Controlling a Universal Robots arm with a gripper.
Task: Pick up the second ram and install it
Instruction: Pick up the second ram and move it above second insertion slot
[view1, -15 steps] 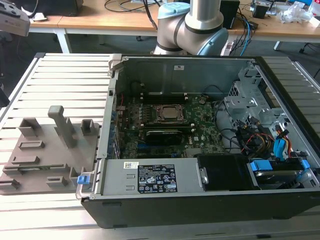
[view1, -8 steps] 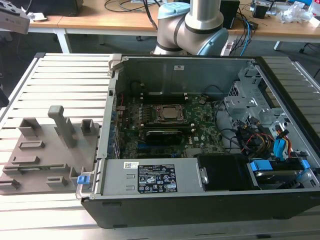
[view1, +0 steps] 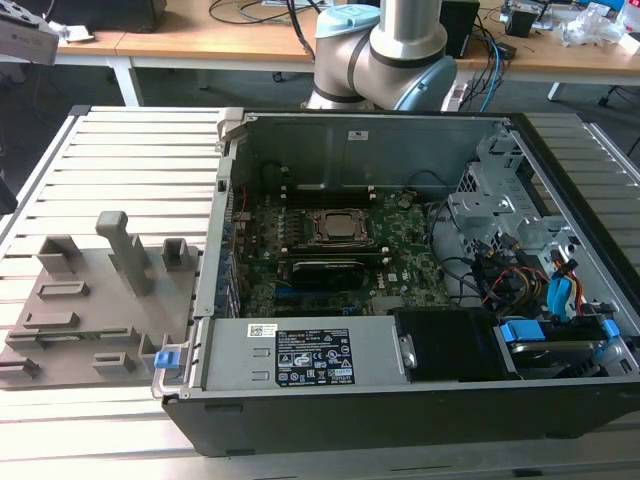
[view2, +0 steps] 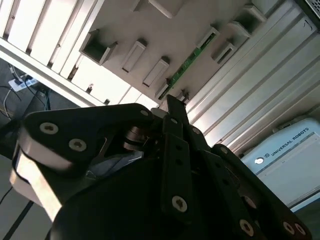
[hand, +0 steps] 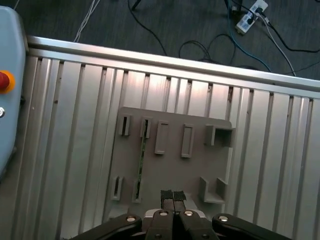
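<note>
Gripping pads (hand: 166, 196): clenched against each other, nothing between them.
Gripper (hand: 172, 195): over the near edge of the fixture; apart from the ram, off to one side of its nearer end. In the second wrist view the black fingers (view2: 176, 116) sit together, with the ram beyond their tip.
Ram (hand: 141, 160): seated on edge in the fixture, held at each end by a slot block.
Ram axis: long axis runs with the table's ribs, from one row of slot blocks to the other; one end points toward the gripper, the other away.
Ram look: thin, straight green strip seen edge-on in the first wrist view. In the second wrist view (view2: 190, 62) it is green with small pale marks along it; chips and label cannot be made out.
Fixture (hand: 172, 167): flat grey plate with raised rectangular slot blocks and a taller post, lying on the table; in the exterior view (view1: 90, 310) it sits just beside the case, on the exterior view's left.
Table (hand: 270, 150): ribbed aluminium.
Case (view1: 350, 420): open, on its side, motherboard (view1: 400, 270) exposed.
</note>
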